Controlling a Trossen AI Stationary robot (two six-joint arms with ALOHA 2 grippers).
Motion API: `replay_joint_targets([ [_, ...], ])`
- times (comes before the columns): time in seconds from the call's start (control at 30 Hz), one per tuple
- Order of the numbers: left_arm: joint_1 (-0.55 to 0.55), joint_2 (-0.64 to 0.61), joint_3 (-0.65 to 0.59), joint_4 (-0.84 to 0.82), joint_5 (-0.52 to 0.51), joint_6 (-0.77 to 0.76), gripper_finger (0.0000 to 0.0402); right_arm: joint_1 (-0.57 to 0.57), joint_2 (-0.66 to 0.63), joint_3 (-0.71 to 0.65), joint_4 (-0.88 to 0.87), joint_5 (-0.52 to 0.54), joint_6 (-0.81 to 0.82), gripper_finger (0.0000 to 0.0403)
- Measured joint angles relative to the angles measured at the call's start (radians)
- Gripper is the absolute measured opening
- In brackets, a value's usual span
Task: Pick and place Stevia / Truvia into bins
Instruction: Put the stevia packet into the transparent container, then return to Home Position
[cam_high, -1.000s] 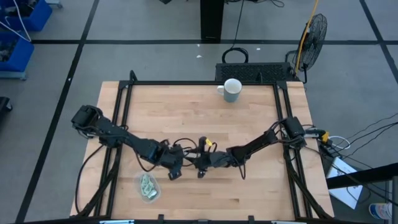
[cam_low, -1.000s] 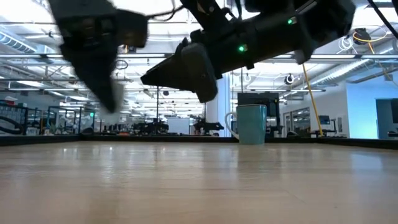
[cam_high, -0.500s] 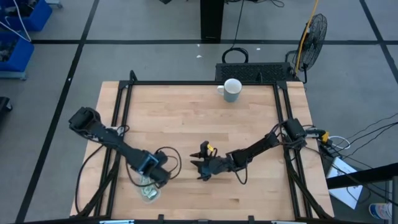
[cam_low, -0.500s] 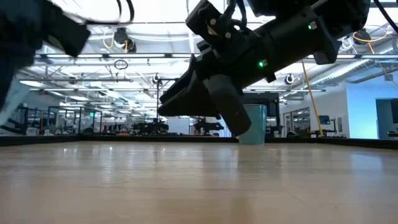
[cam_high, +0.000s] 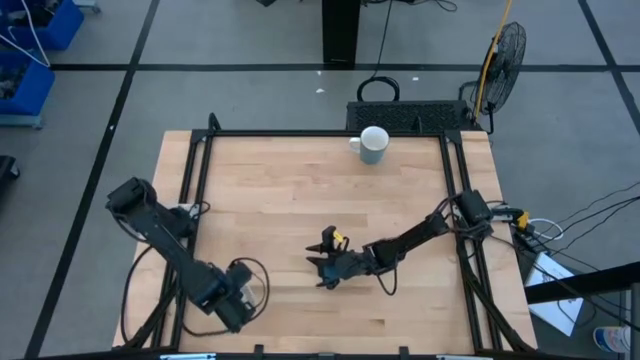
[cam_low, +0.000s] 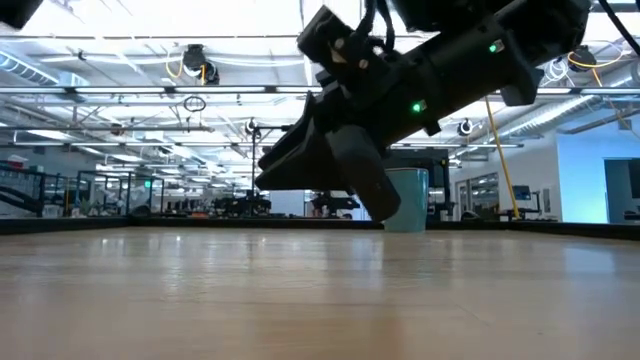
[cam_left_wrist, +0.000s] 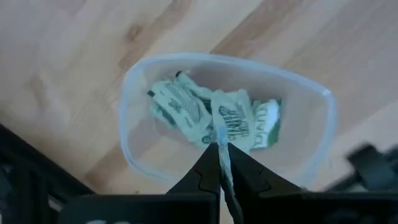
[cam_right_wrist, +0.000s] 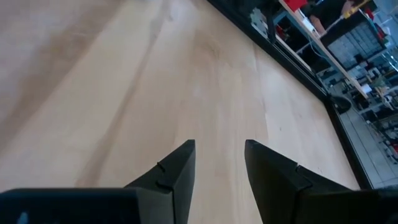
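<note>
Overhead, your left gripper (cam_high: 232, 312) hung at the near-left corner of the table (cam_high: 300, 190), directly above the bin (cam_left_wrist: 320, 134), which it hid from the high camera. From the left wrist camera, the clear bin showed several pale green and white packets (cam_left_wrist: 211, 118) lying heaped and overlapping on its floor. The fingers were pressed nearly together, pinching the thin edge of one packet (cam_left_wrist: 222, 155) that hung down over the heap. Your right gripper (cam_high: 320, 272) waited low over bare wood near the table's middle, well apart from the bin, its jaws parted and holding nothing. A mug (cam_high: 373, 145) stood at the far edge, out of the way. No loose packets showed on the wood in any view. Judging by their look, these packets were very light, thin and floppy paper, easy to crease and likely to cling to a fingertip rather than drop cleanly. You would have gripped one best across a flat edge or corner, lightly, since the contents shift and the paper buckles. Opening the jaws wide above the bin should have let it fall, though a light packet might have stuck or drifted against the wall.
</note>
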Motion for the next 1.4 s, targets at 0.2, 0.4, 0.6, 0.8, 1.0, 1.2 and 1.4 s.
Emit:
replay_joint_targets([
  [0.2, -0.024, 0.021, -0.041, 0.062, -0.058, -0.044, 0.0014, 0.031, 0.0, 0.0, 0.005, -0.002, -0.024, 0.0133],
  [0.4, -0.007, 0.022, -0.056, 0.071, -0.06, -0.037, 0.0049, 0.052, -0.049, 0.0, -0.031, 0.0, -0.025, 0.0132],
  [0.6, 0.023, 0.02, -0.06, 0.072, -0.079, -0.022, 0.0111, 0.056, -0.166, 0.0, -0.205, 0.009, -0.013, 0.0132],
  [0.8, 0.093, -0.028, -0.037, 0.072, -0.154, 0.059, 0.013, 0.056, -0.349, 0.0, -0.508, 0.196, 0.03, 0.0132],
  [1.0, 0.192, -0.15, -0.001, 0.072, -0.438, 0.35, 0.0131, 0.06, -0.586, -0.001, -0.687, 0.287, 0.031, 0.0132],
  [1.2, 0.255, -0.271, 0.004, 0.06, -0.66, 0.636, 0.0131, 0.064, -0.809, 0.0, -0.901, 0.285, 0.235, 0.0132],
  [1.4, 0.307, -0.376, 0.004, -0.08, -0.743, 0.666, 0.0131, 0.093, -1.045, -0.001, -1.301, 0.191, 0.63, 0.0132],
])
